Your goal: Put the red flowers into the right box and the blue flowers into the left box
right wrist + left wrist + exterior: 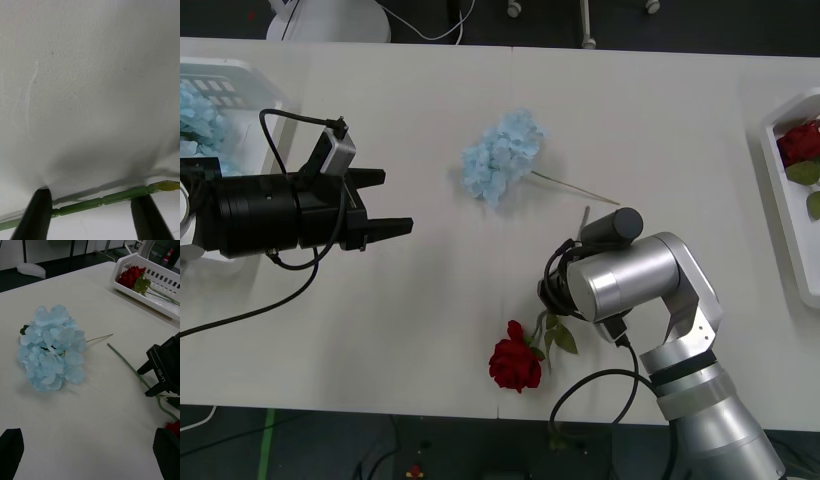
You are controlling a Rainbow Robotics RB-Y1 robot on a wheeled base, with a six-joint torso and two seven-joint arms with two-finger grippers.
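Right tool (90, 215) open, low over desk (430, 110), straddling red flower (516, 364) stem. Stem thin, probably light and springy: pinch mid-stem. Left tool (388, 204) open, empty.

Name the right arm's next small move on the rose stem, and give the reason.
Probably shut the jaws. The right gripper is low over the white table with its black fingers open on either side of the thin green stem of the deep-red artificial rose, which still lies flat. Once held, it can go to the white plastic tray on the right.
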